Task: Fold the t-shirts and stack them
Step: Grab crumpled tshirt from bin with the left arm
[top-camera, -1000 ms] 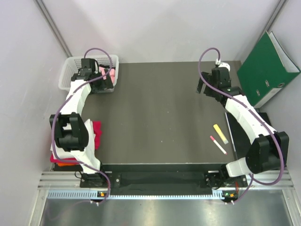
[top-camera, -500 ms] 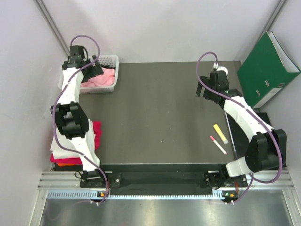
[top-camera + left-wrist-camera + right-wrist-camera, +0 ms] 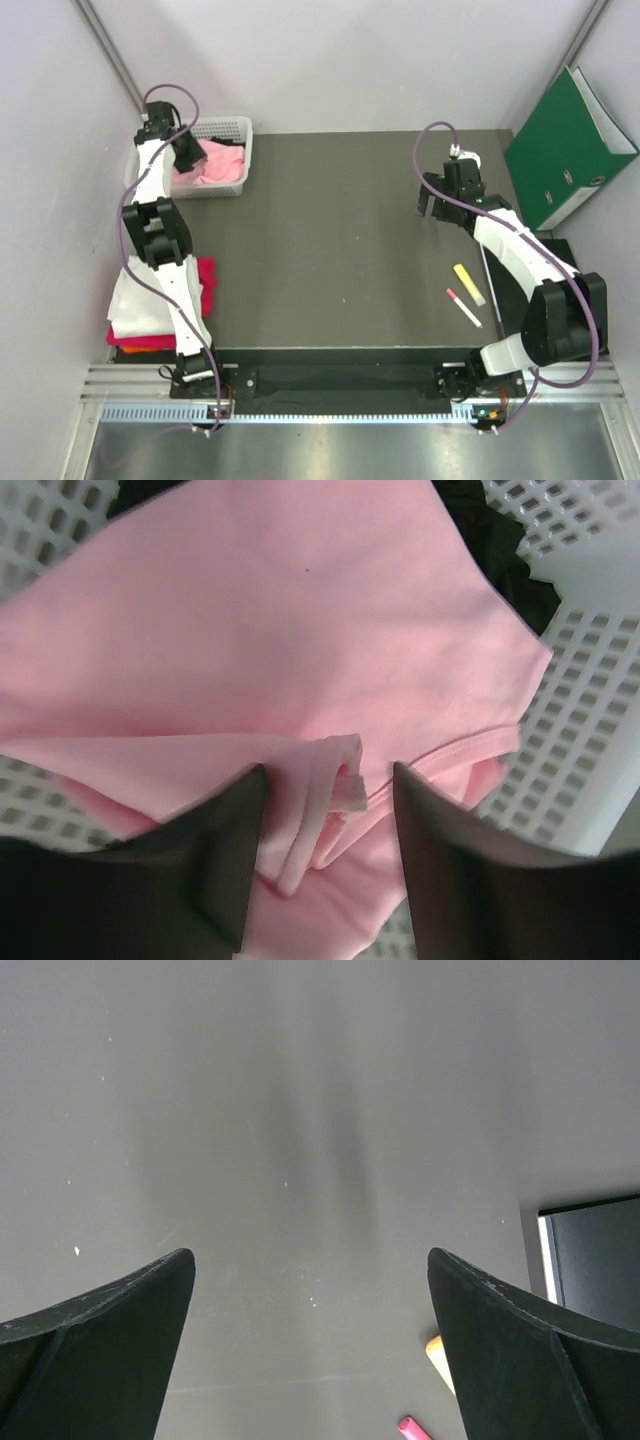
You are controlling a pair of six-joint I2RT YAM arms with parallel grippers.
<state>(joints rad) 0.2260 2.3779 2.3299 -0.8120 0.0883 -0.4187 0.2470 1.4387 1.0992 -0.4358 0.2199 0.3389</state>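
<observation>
Near-left edge of the desk (image 3: pixel 330 230): folded stack, white shirt (image 3: pixel 135 305) on top, magenta-red shirt (image 3: pixel 207 280) under it, orange shirt (image 3: pixel 135 350) a sliver at the bottom. The left arm (image 3: pixel 170 270) crosses it and hides part. Near-right: pink marker (image 3: pixel 463 307) and yellow marker (image 3: pixel 469 284) lie just beside each other, not touching. The right arm (image 3: pixel 520 250) bends up the right side with the right hand (image 3: pixel 432 195) over bare desk, pointing down. Its wrist view shows the fingers spread wide, nothing between them. The left arm is stretched out to the far-left corner, left hand (image 3: pixel 190 150) tipped down into the white mesh basket (image 3: pixel 235 125). Fingers are parted, straddling a rolled edge of the light pink t-shirt (image 3: pixel 260 630), not clamped on it; can't tell if the pads touch the fabric. The pink one is crumpled, long axis along the basket, left-right from above; can't tell which way the collar points. A black shirt (image 3: pixel 495 540) peeks from under it, mostly hidden. A green binder (image 3: pixel 570 145) leans far right.
</observation>
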